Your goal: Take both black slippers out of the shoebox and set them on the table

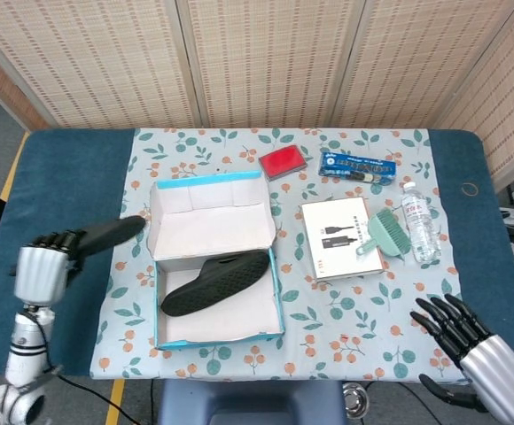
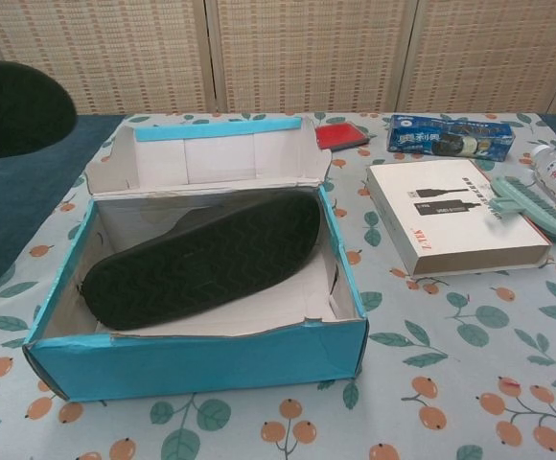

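My left hand (image 1: 42,266) holds one black slipper (image 1: 105,233) up in the air, left of the shoebox (image 1: 276,292) and over the blue cloth; its toe shows at the chest view's left edge (image 2: 14,107). The second black slipper (image 1: 214,281) lies sole up inside the box (image 2: 201,254). At the head view's bottom right corner my right hand (image 1: 474,348) hovers with fingers spread and nothing in it. The chest view shows neither hand.
A white USB cable box with a green brush (image 1: 386,232) on it lies right of the box. A water bottle (image 1: 420,221), a blue cookie pack (image 1: 357,166) and a red case (image 1: 283,162) sit further back. The box lid (image 1: 208,195) stands open.
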Action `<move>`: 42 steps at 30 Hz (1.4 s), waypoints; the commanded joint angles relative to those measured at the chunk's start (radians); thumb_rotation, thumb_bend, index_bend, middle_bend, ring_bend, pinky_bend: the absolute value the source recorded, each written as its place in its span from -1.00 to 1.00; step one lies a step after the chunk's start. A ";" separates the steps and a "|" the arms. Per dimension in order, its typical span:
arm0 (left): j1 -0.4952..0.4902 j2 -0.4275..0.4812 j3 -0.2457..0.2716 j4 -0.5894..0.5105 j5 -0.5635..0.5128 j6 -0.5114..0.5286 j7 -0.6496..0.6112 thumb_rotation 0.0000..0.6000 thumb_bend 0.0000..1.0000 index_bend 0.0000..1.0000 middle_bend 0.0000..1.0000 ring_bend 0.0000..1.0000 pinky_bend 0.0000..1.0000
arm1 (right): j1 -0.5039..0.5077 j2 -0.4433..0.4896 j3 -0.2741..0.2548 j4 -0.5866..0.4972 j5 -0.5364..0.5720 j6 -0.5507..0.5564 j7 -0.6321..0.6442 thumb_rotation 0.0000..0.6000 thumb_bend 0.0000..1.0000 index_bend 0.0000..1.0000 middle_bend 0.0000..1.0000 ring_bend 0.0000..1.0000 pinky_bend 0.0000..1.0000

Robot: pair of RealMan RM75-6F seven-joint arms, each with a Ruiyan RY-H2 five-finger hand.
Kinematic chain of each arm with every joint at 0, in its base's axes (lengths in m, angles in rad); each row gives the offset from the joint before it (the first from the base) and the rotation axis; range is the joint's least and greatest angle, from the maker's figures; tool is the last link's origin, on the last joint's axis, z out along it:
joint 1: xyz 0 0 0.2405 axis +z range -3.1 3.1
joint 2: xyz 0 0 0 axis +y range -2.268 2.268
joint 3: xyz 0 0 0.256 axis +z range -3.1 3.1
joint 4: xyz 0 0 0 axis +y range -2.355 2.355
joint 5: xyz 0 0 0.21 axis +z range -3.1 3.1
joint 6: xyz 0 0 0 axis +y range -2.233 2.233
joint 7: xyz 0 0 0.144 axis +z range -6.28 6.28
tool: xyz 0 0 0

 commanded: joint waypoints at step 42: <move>0.231 0.177 0.221 -0.488 -0.134 -0.237 0.109 1.00 -0.24 -1.00 -1.00 -1.00 -0.62 | -0.197 -0.088 0.010 0.134 0.100 0.032 -0.034 0.58 -0.53 -1.00 -1.00 -1.00 -1.00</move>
